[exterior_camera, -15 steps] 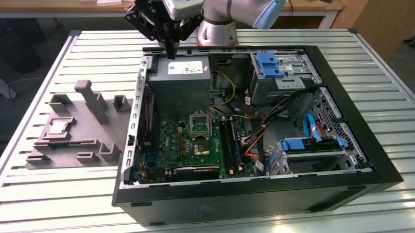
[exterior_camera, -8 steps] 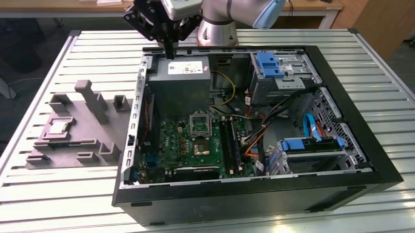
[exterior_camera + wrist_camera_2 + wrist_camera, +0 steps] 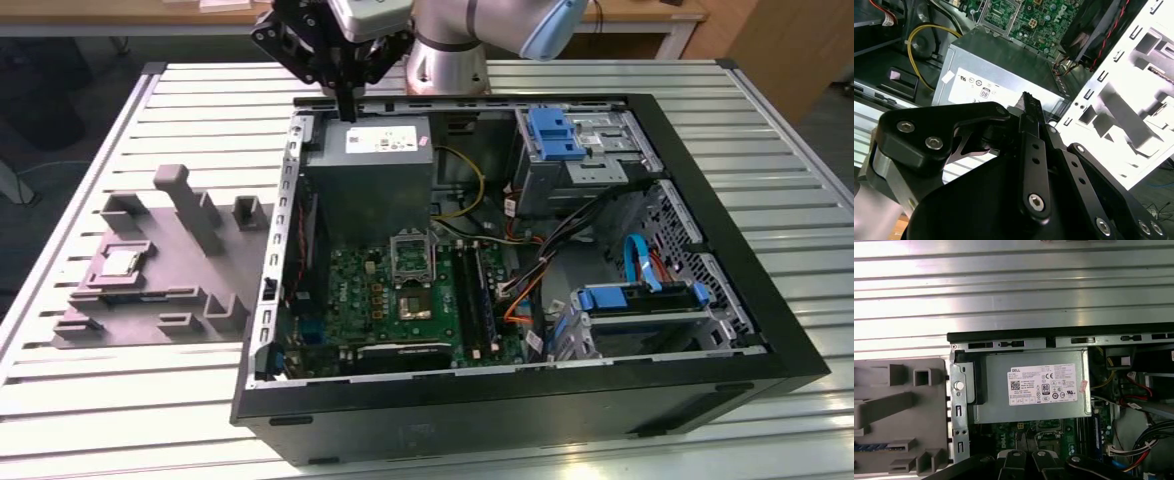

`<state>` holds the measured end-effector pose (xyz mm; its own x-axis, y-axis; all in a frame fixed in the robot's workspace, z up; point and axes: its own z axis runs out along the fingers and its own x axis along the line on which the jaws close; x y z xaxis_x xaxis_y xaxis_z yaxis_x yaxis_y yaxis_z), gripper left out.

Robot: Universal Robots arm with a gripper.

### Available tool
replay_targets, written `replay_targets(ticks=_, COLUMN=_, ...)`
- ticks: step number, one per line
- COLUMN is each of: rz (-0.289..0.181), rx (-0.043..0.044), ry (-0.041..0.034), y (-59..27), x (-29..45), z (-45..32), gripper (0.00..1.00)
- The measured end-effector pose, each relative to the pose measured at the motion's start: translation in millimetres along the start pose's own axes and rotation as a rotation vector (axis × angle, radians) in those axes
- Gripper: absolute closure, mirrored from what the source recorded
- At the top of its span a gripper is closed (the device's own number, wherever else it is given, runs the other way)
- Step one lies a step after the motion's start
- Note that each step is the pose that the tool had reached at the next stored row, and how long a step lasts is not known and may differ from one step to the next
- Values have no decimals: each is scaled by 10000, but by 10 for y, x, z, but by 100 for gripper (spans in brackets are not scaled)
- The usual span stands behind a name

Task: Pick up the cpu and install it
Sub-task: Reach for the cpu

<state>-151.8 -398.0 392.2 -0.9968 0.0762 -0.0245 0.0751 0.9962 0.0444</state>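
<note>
In the exterior view the black two-fingered gripper [image 3: 347, 112] hangs above the rear edge of the open black computer case [image 3: 534, 405]. Its fingers point down over the grey metal box of the power supply [image 3: 367, 175] and are drawn together into one thin bar with nothing between them. The cpu [image 3: 123, 262], a small flat square chip with a pale metal top, lies in a recess of the grey moulded plastic fixture tray [image 3: 147, 305]. That tray rests on the slatted aluminium table [image 3: 200, 100] just beside the case, toward the exterior view's left and well apart from the gripper. Inside the case the large green circuit board [image 3: 380, 300] carries the silver metal-framed socket [image 3: 411, 255]. In the second wrist view the gripper [image 3: 1030, 102] again reads as closed and empty, with its tip over the labelled power supply [image 3: 1004, 75] and the socket [image 3: 999, 15] beyond. In the first wrist view the power supply [image 3: 1034, 390] sits ahead of the gripper [image 3: 1029, 460], and the fixture tray [image 3: 929, 420] lies alongside the case wall. With the chip in its tray, the pick-up looks not yet begun. To do it well, the jaws would need to part wider than the chip, line up square with two opposite edges and close lightly on its rim. The chip should stay level and clear of the tray's raised posts.
</note>
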Motion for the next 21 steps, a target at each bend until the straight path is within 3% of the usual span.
replay_targets(ticks=21, rz=-1, rx=0, ry=0, y=-4, x=49, z=0, gripper=89)
